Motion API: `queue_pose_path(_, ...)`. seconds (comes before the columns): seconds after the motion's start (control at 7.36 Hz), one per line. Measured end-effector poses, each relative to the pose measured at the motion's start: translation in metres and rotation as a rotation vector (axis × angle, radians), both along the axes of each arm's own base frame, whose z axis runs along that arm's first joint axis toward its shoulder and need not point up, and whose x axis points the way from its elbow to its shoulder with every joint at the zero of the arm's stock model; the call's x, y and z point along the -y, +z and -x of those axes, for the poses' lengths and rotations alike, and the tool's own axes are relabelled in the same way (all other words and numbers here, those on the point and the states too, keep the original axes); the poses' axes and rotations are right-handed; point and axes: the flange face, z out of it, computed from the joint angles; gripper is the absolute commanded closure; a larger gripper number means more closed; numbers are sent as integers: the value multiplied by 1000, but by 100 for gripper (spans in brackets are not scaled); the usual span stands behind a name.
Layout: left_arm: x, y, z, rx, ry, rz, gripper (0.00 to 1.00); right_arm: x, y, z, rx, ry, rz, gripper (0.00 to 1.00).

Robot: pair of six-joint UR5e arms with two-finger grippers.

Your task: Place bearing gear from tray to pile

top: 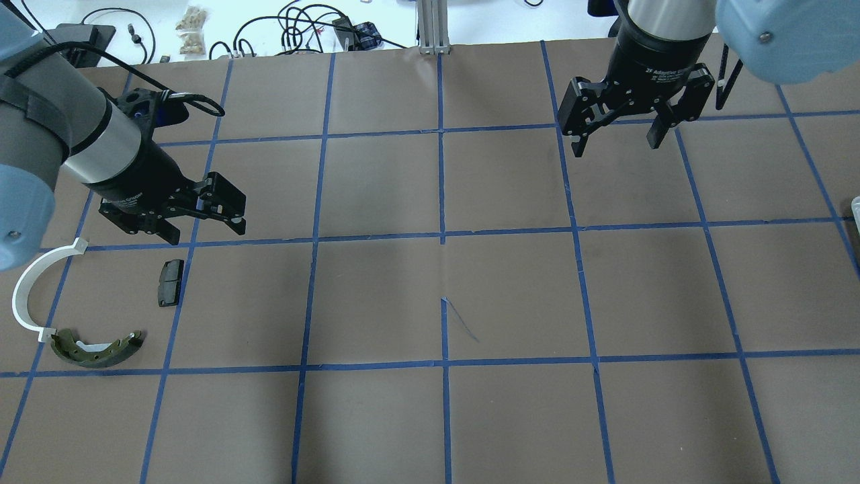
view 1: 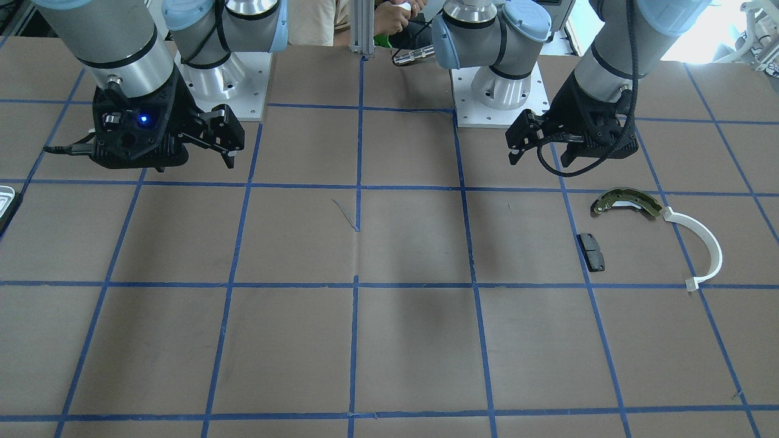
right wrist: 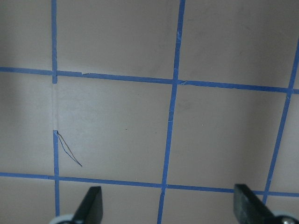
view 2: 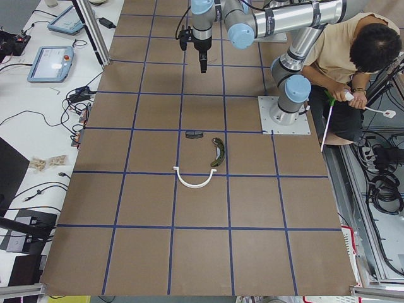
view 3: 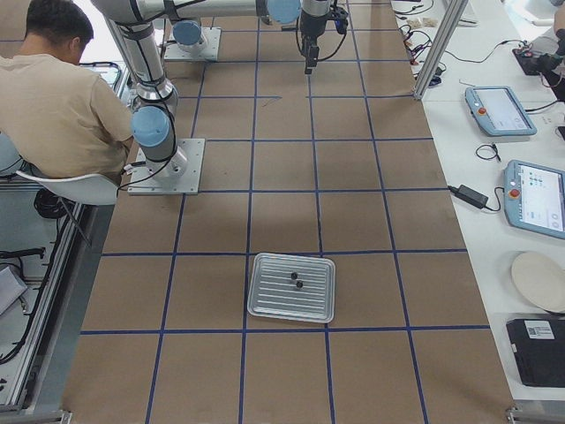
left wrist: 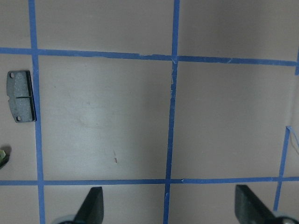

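The silver tray [view 3: 265,300] lies near the table's end on my right, and two small dark bearing gears [view 3: 293,276] lie in it. Only its corner shows in the front view [view 1: 5,201] and the overhead view [top: 856,205]. The pile lies on my left: an olive-brass shoe [top: 97,348], a white half-ring [top: 30,289] and a dark grey pad [top: 170,282]. My left gripper [top: 201,225] hovers high up on my side of the pad, open and empty. My right gripper [top: 617,142] is open and empty over bare table, far from the tray.
The table is brown with a blue tape grid. The two arm bases [view 1: 231,91] [view 1: 499,91] stand at the robot's edge. A seated person [view 2: 353,57] works behind the bases. Cables [top: 302,27] lie beyond the far edge, and tablets [view 3: 534,194] lie on a side bench.
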Motion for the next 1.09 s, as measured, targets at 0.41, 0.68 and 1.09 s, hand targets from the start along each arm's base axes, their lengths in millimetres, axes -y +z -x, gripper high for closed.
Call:
queue_pose_path(0.41,6,-1,9,4,68,10,0,2,-2,5,1,24,8,0)
queue_pose_path(0.68,1,0,45,62,15,23,0,14,-4,47,-2,57,11,0)
queue_pose_path(1.09,-12,13,68,100,-37,57,0,29,-7,198,-55,137,10,0)
